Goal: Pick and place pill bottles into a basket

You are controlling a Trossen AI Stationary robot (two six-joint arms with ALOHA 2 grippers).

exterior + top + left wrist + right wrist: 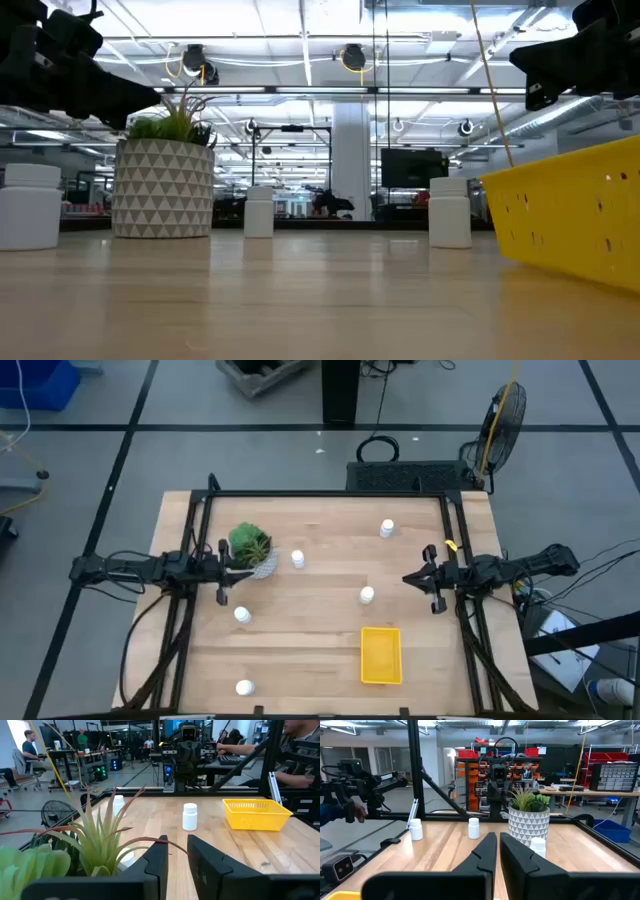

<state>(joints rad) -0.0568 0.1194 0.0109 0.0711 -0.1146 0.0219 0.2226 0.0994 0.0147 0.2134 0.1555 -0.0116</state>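
Note:
Several small white pill bottles stand upright on their bases on the wooden table: one (298,559) next to the plant, one (386,529) at the far right, one (367,596) mid-table, one (242,615) at the left, one (245,687) near the front edge. The yellow basket (381,655) rests flat at the front right and holds nothing. My left gripper (240,570) hovers beside the potted plant, slightly open and empty (177,847). My right gripper (408,578) hovers at the table's right side, shut and empty (498,840).
A green plant in a white patterned pot (252,550) stands right in front of my left gripper, its leaves covering the lower left of the left wrist view (95,845). A black frame (320,495) rims the table. People sit beyond the table (300,750).

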